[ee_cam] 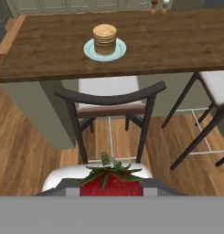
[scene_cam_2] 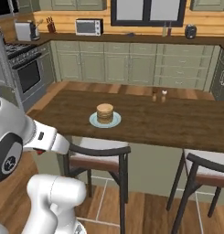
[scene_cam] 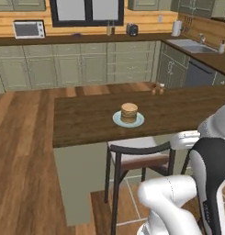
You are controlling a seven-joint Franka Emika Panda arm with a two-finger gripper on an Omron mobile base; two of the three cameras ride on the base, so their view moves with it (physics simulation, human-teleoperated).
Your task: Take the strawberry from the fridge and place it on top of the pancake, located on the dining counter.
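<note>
step: carrying strawberry [ee_cam: 111,183] to pancake [ee_cam: 104,39] | jaws: clamped on strawberry | pancake: 12 o'clock on counter [ee_cam: 186,45], beyond stool [ee_cam: 111,98] | next: likely reach forward over stool, centre above stack, release

A robot arm [scene_cam: 178,202] made of smooth, glossy white rounded segments, thick and tubular like jointed pipe. A dark, nearly black joint [scene_cam: 212,179] sits between white shells, edged with a thin pale rim. In the right base view a round dark cap [scene_cam_2: 8,160] carries a small pale circular mark, with a spot of red under the white link.
</note>
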